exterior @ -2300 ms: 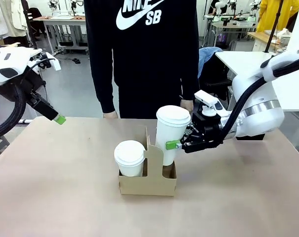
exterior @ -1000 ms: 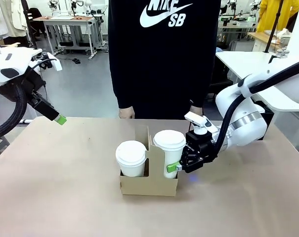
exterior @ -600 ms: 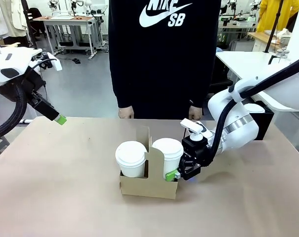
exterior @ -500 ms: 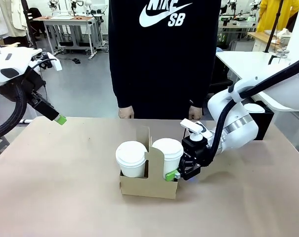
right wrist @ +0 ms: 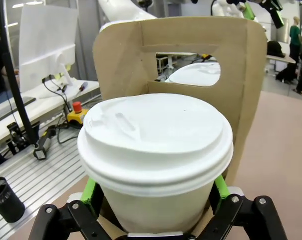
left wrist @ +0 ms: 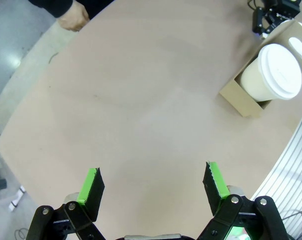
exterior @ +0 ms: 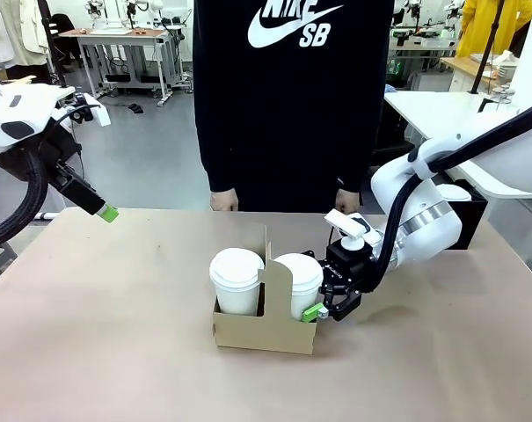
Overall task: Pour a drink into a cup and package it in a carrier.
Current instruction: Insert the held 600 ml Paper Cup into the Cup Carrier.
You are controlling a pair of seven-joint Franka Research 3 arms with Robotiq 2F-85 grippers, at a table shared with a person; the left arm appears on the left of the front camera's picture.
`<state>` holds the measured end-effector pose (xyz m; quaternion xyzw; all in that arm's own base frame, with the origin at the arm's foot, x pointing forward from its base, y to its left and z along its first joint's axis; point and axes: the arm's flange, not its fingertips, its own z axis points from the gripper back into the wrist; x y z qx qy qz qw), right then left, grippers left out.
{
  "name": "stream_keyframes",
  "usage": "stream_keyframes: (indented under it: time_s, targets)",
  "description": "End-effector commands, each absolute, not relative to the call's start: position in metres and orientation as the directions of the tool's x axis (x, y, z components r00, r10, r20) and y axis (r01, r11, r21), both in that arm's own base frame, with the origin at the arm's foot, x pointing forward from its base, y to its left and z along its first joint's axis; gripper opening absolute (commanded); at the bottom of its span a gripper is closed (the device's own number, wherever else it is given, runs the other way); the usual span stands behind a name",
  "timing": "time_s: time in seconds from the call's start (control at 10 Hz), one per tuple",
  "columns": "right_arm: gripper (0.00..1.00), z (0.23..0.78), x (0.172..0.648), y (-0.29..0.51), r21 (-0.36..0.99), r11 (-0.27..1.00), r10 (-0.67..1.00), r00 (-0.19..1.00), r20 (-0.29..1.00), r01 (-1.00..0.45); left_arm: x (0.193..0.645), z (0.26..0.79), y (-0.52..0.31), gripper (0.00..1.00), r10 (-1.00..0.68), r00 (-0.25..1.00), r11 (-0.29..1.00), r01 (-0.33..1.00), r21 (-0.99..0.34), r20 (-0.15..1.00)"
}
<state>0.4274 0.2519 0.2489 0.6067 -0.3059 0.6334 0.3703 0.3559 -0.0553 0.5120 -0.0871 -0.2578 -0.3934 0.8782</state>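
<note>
Above the tan table (exterior: pixel 116 325), both tools are held spread, the right tool (exterior: pixel 322 303) flanking the cup (exterior: pixel 297 283).

The brown cardboard carrier (exterior: pixel 264 332) is seen standing upright near the middle of the table, its central handle with a cut-out rising between two slots. The white lidded cup (exterior: pixel 298 283) is seated upright in the right-hand slot, and a second lidded cup (exterior: pixel 236 280) is seated in the left.
</note>
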Motion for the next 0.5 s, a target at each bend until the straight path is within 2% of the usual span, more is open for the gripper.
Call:
stream_keyframes:
  time_s: [0.0,0.4]
  targets:
    - [1.00,0.258,0.423,0.237,0.016,-0.534,0.098,-0.043,0.994,-0.846,0.356,0.513,-0.056,1.00,-0.641,0.563,0.681,0.731,0.048,0.522]
    - [1.00,0.275,0.428,0.192,0.015,-0.429,0.116,-0.039,0.992,-0.903,0.356,0.513,-0.056,1.00,-0.641,0.563,0.681,0.731,0.048,0.522]
